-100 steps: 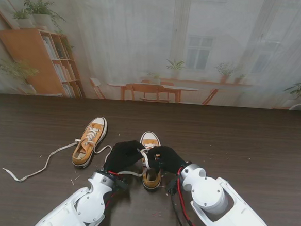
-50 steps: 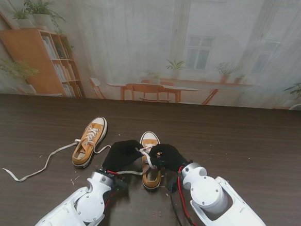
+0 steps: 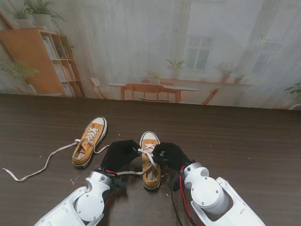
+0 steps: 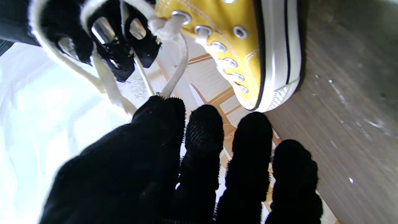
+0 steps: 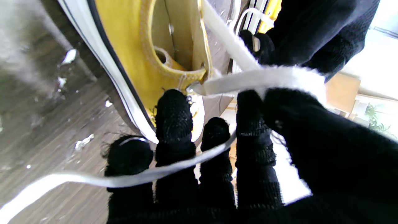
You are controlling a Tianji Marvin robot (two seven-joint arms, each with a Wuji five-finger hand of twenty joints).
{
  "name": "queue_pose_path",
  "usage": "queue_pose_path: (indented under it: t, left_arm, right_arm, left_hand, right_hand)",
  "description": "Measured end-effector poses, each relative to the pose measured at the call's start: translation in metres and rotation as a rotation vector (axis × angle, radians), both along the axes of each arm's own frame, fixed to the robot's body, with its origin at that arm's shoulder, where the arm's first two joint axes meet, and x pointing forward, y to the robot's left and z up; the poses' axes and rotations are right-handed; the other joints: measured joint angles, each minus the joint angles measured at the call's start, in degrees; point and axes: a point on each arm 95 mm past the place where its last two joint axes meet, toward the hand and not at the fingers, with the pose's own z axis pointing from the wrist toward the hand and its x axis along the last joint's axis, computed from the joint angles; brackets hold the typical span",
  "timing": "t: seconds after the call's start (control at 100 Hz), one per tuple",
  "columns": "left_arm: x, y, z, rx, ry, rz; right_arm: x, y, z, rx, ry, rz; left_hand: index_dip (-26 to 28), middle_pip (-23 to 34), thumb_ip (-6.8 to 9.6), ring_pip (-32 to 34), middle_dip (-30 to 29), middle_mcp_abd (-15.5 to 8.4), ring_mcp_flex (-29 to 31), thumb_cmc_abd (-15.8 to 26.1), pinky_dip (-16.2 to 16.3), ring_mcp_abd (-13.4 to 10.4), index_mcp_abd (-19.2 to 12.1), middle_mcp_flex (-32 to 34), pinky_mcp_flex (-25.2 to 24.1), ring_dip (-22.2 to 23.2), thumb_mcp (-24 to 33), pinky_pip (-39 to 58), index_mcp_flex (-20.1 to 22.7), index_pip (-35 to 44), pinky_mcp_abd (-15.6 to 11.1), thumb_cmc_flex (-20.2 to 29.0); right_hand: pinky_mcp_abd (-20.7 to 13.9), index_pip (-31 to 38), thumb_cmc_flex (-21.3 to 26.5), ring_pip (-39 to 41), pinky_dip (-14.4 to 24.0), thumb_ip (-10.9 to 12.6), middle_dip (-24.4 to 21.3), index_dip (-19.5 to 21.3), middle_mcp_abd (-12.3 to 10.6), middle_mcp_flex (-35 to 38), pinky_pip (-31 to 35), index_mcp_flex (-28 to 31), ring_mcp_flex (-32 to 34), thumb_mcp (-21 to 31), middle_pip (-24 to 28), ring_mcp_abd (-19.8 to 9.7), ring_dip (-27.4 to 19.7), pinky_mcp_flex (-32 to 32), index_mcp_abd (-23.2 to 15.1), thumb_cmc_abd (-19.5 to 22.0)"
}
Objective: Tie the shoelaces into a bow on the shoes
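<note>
Mustard-yellow canvas sneaker (image 3: 150,162) sits on the dark wood surface (image 3: 251,146) between both black-gloved hands; left hand (image 3: 120,154) and right hand (image 3: 172,156) each pinch its flat white shoelace (image 3: 148,153). Knotting seems underway; next, form loops.

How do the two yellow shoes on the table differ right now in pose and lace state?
The left shoe lies untouched, angled, its lace trailing loose across the table. The right shoe points straight away from me, with the left robot hand and right robot hand on either side of it, holding its lace up off the table. Neither shows a finished bow. Both are yellow with white toe caps.
</note>
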Motion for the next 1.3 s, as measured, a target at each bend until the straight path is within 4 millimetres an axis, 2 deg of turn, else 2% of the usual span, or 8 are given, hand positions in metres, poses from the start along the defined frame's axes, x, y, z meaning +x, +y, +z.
queue_pose_path:
  t: [0.58, 0.67, 0.74, 0.82, 0.88, 1.02, 1.16, 1.3]
  left_arm:
    - [0.000, 0.011, -0.002, 0.021, 0.019, 0.037]
    - [-0.001, 0.011, -0.002, 0.028, 0.016, 0.032]
    - [-0.001, 0.009, -0.002, 0.033, 0.012, 0.026]
    - [-0.001, 0.007, -0.002, 0.041, 0.005, 0.017]
    - [-0.001, 0.006, -0.001, 0.049, -0.001, 0.010]
    - [0.000, 0.000, 0.001, 0.064, -0.022, -0.002]
    - [0.002, -0.004, 0.001, 0.072, -0.030, -0.012]
    - [0.001, -0.007, 0.002, 0.092, -0.045, -0.022]
  right_arm:
    - [-0.002, -0.006, 0.000, -0.031, -0.027, -0.072]
    - [-0.003, -0.006, 0.000, -0.030, -0.027, -0.073]
    - [-0.003, -0.006, 0.000, -0.028, -0.026, -0.070]
    - [-0.003, -0.005, 0.000, -0.028, -0.025, -0.065]
    - [-0.004, -0.005, 0.000, -0.027, -0.025, -0.062]
    - [-0.004, -0.003, 0.000, -0.025, -0.025, -0.051]
    - [-0.005, -0.002, 0.002, -0.018, -0.027, -0.038]
    - [-0.006, -0.001, 0.003, -0.014, -0.031, -0.031]
  left_hand:
    - [-0.1, -0.6, 0.00, 0.0, -0.4, 0.0, 0.7, 0.3, 0.0, 0.1, 0.1, 0.0, 0.1, 0.0, 0.0, 0.0, 0.0, 0.0, 0.0, 0.0]
    - [-2.9, -0.6, 0.27, 0.0, -0.4, 0.0, 0.7, 0.8, 0.0, -0.4, 0.0, 0.0, 0.6, 0.0, 0.0, 0.0, 0.0, -0.7, 0.0, 0.0]
    - [-4.6, -0.7, 0.56, 0.0, 0.2, -0.2, 0.7, 0.8, 0.0, -1.1, 0.0, -0.9, 0.7, 0.0, 0.0, 0.0, -2.7, -5.2, 0.0, -0.3]
    - [-4.4, -0.8, 0.86, 0.0, 1.6, -0.7, 0.6, -0.6, 0.0, -1.8, 0.1, -3.1, 0.7, 0.0, 3.1, 0.1, -5.8, -15.7, 0.0, -7.0]
    - [-3.6, -0.8, 0.87, 0.0, 1.6, -0.8, 0.6, -2.1, 0.0, -2.2, 0.2, -3.7, 0.7, 0.0, 4.6, 0.3, -5.8, -17.4, 0.0, -8.2]
    - [-1.4, -0.7, 0.44, 0.0, 1.6, -1.3, 0.6, -4.8, 0.0, -2.5, 0.2, -3.9, 1.1, 0.0, 4.2, 0.7, -5.8, -13.8, 0.0, -9.1]
    - [-1.4, -0.6, 0.39, 0.0, 1.6, -1.4, 0.6, -5.5, 0.0, -2.5, -0.1, -3.9, 1.4, 0.0, 0.4, 0.9, -5.7, -8.2, 0.0, -7.5]
    - [0.2, -0.6, 0.39, 0.0, 1.6, -1.4, 0.5, -6.5, 0.0, -2.9, 0.0, -6.1, 1.4, 0.0, 3.7, 1.1, -6.4, -6.3, 0.0, -8.6]
  right_hand:
    - [0.0, 0.0, 0.0, -0.1, -0.3, 0.0, -2.7, 0.6, 0.7, 0.0, 0.0, -1.3, 0.0, -1.2, -1.4, 0.7, 0.0, 0.1, -1.2, 0.9]
    - [0.0, 0.0, 0.0, -0.1, -0.4, 0.0, -2.7, 0.6, 0.7, 0.0, 0.0, -1.3, 0.0, -1.2, -1.4, 0.7, 0.0, 0.1, -1.2, 0.9]
    - [0.0, 0.0, 0.0, -0.1, -0.4, 0.0, -2.7, 0.6, 0.7, 0.0, 0.0, -1.3, 0.0, -1.2, -1.4, 0.7, 0.0, 0.1, -1.2, 0.9]
    - [0.0, 0.0, 0.0, -0.1, -0.4, 0.0, -2.8, 0.6, 0.7, 0.0, 0.0, -1.3, 0.0, -1.2, -1.4, 0.7, 0.0, 0.1, -1.2, 0.9]
    - [0.0, 0.0, 0.0, -0.1, -0.4, 0.0, -3.3, 0.6, 0.8, 0.0, 0.0, -1.3, 0.0, -1.2, -1.4, 0.7, 0.0, 0.2, -1.2, 0.9]
    - [0.1, 0.0, 0.0, -0.2, -0.4, 0.0, -3.4, 0.6, 0.8, 0.0, 0.0, -1.3, 0.0, -1.2, -1.4, 0.7, 0.0, 0.2, -1.2, 0.9]
    - [0.1, 0.0, 0.0, -0.2, -0.4, 0.0, -3.4, 0.6, 0.8, 0.0, 0.0, -1.3, 0.0, -1.2, -1.4, 0.7, 0.0, 0.2, -1.2, 0.9]
    - [0.1, 0.0, 0.0, -0.2, -0.4, 0.0, -3.4, 0.6, 0.8, 0.0, 0.0, -1.3, 0.0, -1.2, -1.4, 0.7, 0.0, 0.3, -1.2, 0.9]
